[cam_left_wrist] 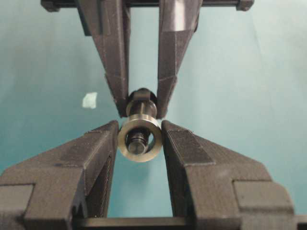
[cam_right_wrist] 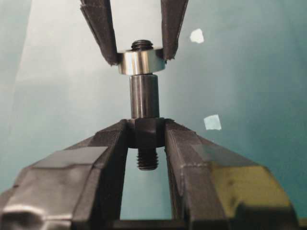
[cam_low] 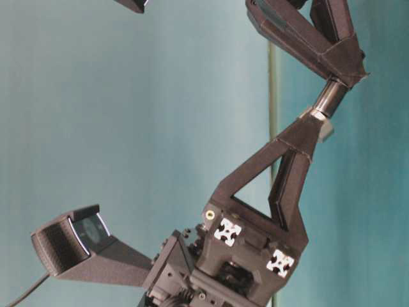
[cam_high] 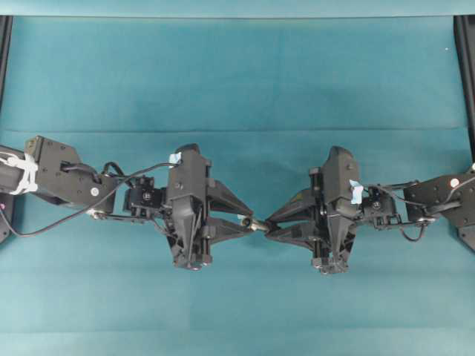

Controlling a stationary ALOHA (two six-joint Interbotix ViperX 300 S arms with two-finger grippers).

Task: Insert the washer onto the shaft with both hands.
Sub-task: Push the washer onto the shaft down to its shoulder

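Washer partly threaded onto the shaft, held in mid-air between two robot grippers, above a teal table

The left gripper [cam_high: 239, 219] pinches the washer [cam_left_wrist: 139, 139] by its rim, fingers about half closed on it; the right gripper [cam_right_wrist: 146, 130] is clamped nearly shut on the shaft [cam_right_wrist: 144, 98] at its thicker collar. The shaft's narrow threaded tip pokes through the washer's hole, so insertion has begun; the ring has not visibly reached the shaft's wider dark body, though whether it touches that step is hard to judge. The washer is a thick, shiny silver ring; the shaft is a dark grey stepped rod, threaded at both ends
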